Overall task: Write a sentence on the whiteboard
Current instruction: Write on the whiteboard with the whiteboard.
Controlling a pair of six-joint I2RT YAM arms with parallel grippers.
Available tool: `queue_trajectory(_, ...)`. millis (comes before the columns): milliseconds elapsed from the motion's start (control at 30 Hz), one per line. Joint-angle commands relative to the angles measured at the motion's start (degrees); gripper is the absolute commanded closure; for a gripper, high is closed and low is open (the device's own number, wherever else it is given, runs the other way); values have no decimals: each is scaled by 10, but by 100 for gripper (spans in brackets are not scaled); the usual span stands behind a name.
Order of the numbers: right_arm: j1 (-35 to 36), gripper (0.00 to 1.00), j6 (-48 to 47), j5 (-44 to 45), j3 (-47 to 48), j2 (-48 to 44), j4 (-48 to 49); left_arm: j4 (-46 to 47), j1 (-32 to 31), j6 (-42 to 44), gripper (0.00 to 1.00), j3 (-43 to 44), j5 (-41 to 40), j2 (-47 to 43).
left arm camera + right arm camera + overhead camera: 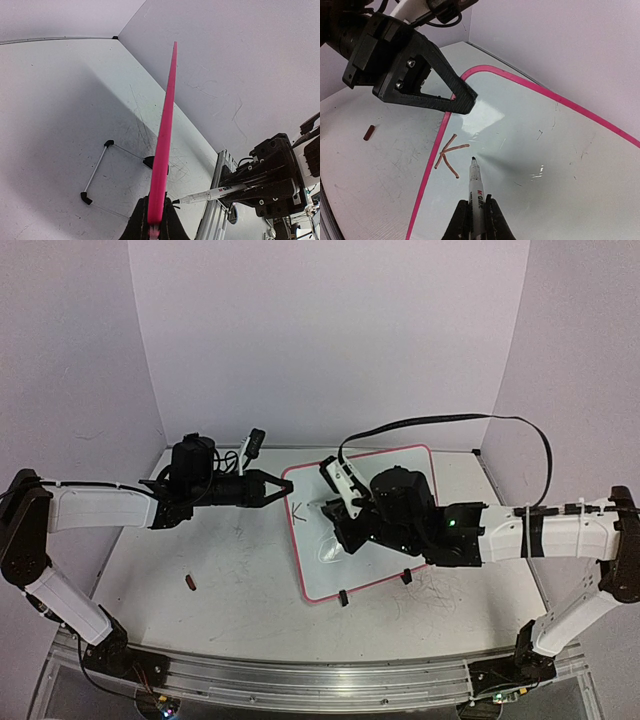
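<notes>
The whiteboard [385, 540], white with a pink rim, lies tilted at the table's middle. Two black clip feet [343, 597] sit on its near edge. My left gripper [283, 487] is shut on the board's left rim [163, 145], its fingers [172, 222] either side of the pink edge. My right gripper [476, 206] is shut on a white marker [477, 187]. The marker's black tip is at the board's surface just right of a single letter "K" [447, 156], which is all of the sentence that shows. Whether the tip touches, I cannot tell.
A small red cap [190, 583] lies on the table left of the board, also in the right wrist view [368, 132]. A thin wire stand with black ends [95, 171] shows beside the rim. Purple walls close the back and sides. A black cable [470, 420] loops over the right arm.
</notes>
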Motion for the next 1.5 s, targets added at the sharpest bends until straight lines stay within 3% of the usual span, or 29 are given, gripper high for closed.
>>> queue_trajectory(0,4,100,2,9,31,8,28,6,3,-15,100,2,-14,-17)
queue_trajectory(1467,4,100,17,52,43,27,0,6,3,-17,100,1,-12,-19)
